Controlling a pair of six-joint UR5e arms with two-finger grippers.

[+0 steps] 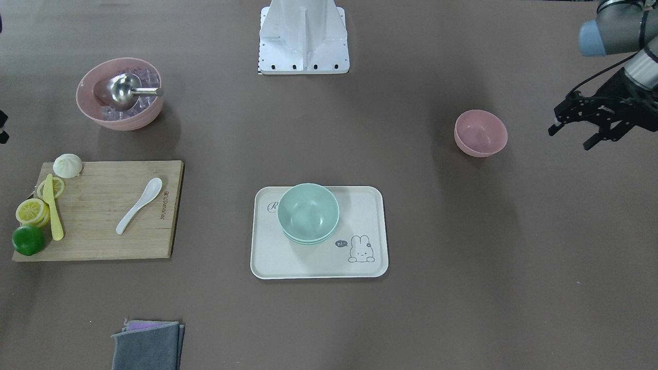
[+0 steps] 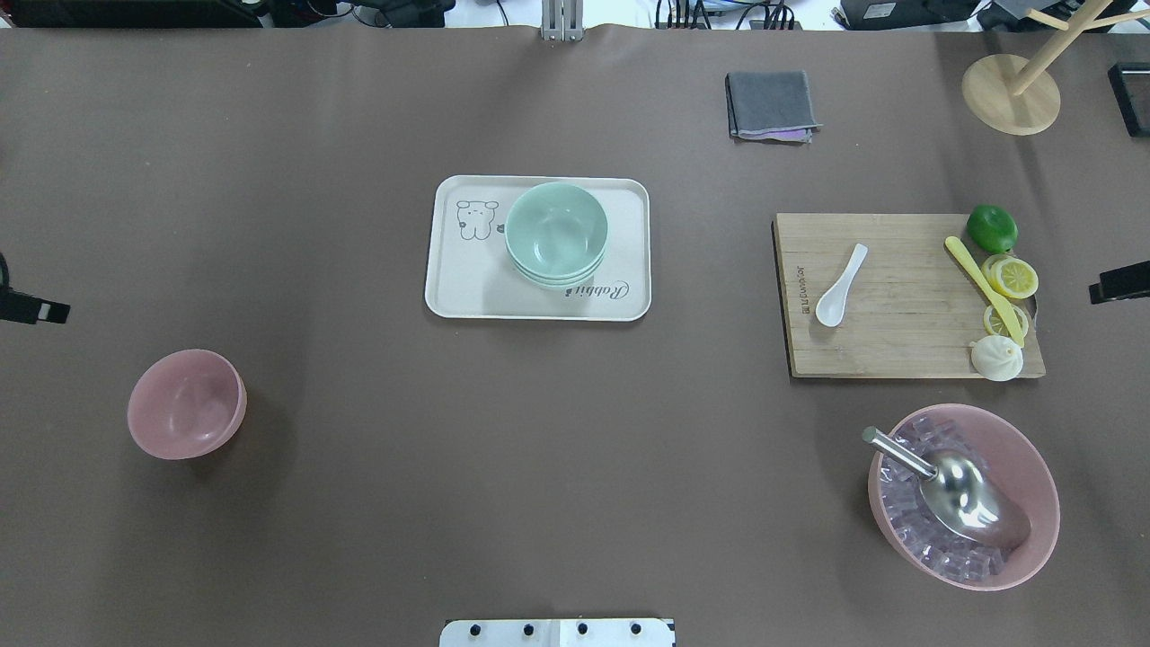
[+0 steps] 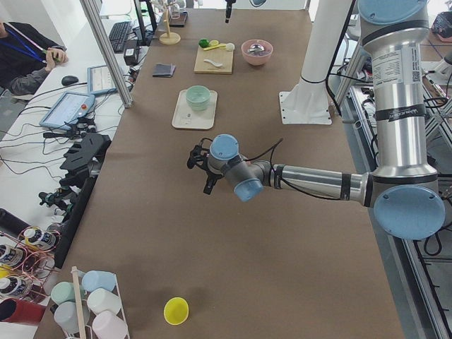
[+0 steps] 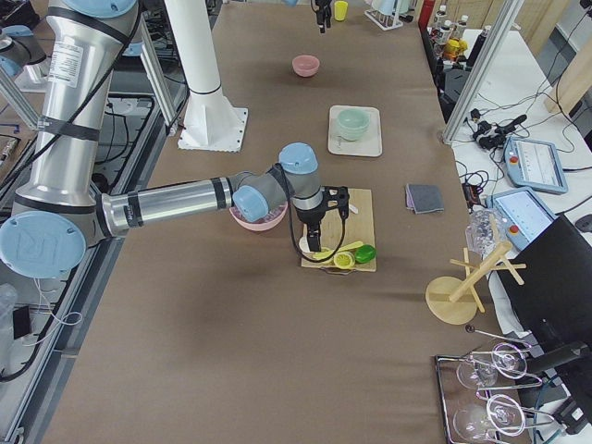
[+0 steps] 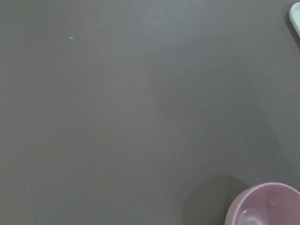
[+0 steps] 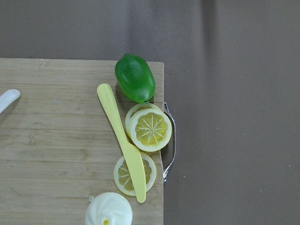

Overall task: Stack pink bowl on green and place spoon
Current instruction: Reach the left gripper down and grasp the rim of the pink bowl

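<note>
A small pink bowl stands alone on the brown table; it also shows in the overhead view and at the lower right of the left wrist view. Stacked green bowls sit on a cream rabbit tray. A white spoon lies on the wooden cutting board. My left gripper is open and empty, in the air beside the pink bowl. My right gripper hangs beyond the board's outer end; it is open.
A large pink bowl holds ice cubes and a metal scoop. On the board lie a lime, lemon slices, a yellow knife and a bun. A grey cloth and a wooden stand are at the far edge.
</note>
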